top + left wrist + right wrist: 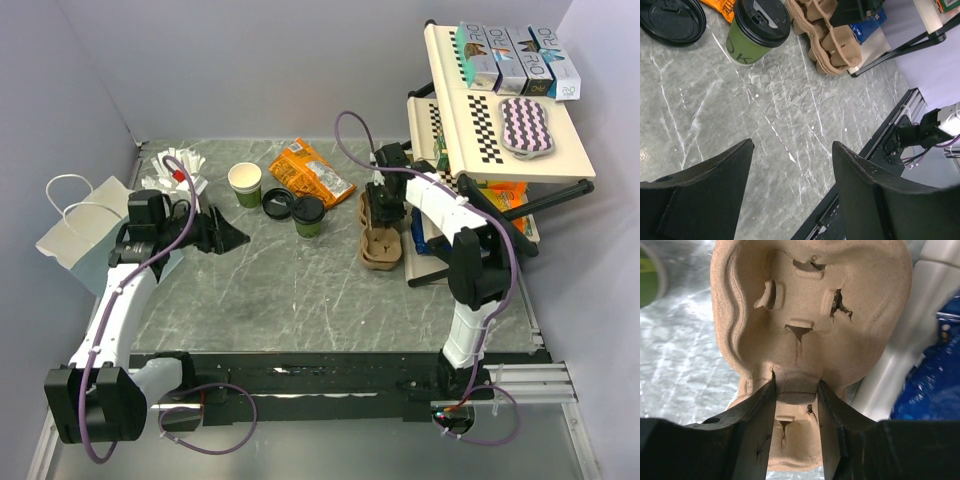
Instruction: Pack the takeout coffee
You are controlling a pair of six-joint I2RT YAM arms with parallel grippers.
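The takeout coffee, a green paper cup with a black lid, stands upright mid-table and also shows in the left wrist view. A brown pulp cup carrier lies to its right. My right gripper is over the carrier, and in the right wrist view it is shut on the carrier's middle ridge. My left gripper is open and empty, high over the table left of the coffee, and its jaws stand wide apart in the left wrist view.
A loose black lid lies next to the coffee. A lidless white-and-green cup, an orange snack bag and a cup of white sticks stand behind. A white paper bag lies far left. A tilted rack stands at right.
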